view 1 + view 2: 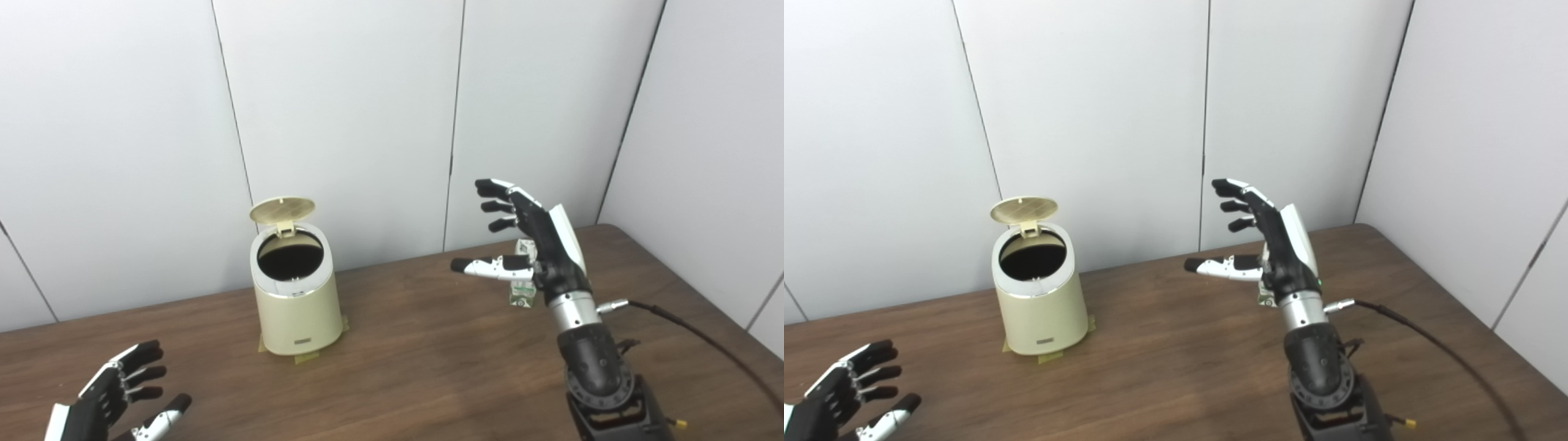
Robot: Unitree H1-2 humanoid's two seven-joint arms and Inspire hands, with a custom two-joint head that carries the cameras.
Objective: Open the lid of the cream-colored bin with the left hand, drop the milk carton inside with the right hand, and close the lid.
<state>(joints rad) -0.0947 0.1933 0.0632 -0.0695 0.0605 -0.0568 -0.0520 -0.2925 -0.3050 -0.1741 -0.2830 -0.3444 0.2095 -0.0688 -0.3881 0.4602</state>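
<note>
Standing lid-up (282,210), cream-colored bin (298,306); green-and-white milk carton (522,294) behind splayed, empty right robot hand (527,245); left robot hand (119,395) likewise.

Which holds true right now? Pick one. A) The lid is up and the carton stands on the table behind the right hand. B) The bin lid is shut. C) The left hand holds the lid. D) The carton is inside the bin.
A: the lid stands raised over the open bin, and the carton sits on the table behind the open right hand.
</note>
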